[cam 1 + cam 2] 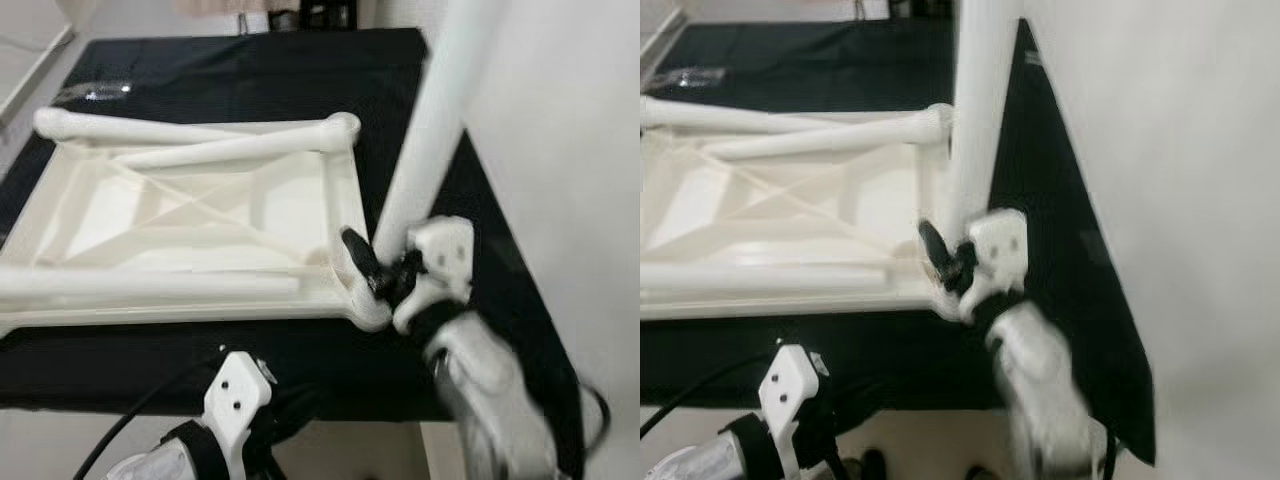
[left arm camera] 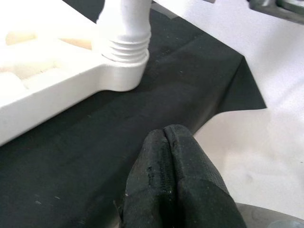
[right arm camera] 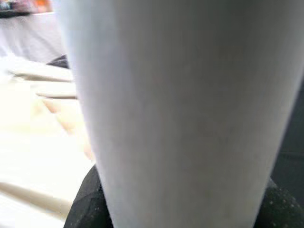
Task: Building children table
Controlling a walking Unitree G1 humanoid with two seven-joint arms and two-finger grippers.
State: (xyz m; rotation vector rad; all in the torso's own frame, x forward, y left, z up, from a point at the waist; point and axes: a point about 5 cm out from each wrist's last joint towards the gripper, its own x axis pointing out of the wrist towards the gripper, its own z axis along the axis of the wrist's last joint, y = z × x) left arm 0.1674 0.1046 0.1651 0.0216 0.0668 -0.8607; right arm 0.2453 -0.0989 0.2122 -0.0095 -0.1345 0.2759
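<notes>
A white plastic tabletop [image 1: 190, 215] lies upside down on a black cloth, its ribbed underside facing up. One white table leg [image 1: 425, 130] stands upright in the near right corner socket [image 2: 124, 61], where a threaded collar shows. My right gripper [image 1: 385, 268] is shut on this leg low down, just above the socket. Two loose legs [image 1: 200, 140] lie across the far side of the tabletop, and another leg [image 1: 140, 283] lies along its near side. My left gripper [image 2: 166, 142] is shut and holds nothing, low at the near edge of the cloth.
The black cloth [image 1: 250, 70] covers the work table under the tabletop and ends at a white wall [image 1: 570, 150] on the right. A clear plastic bag [image 1: 95, 93] lies at the far left. A black cable [image 1: 140, 410] runs by my left arm.
</notes>
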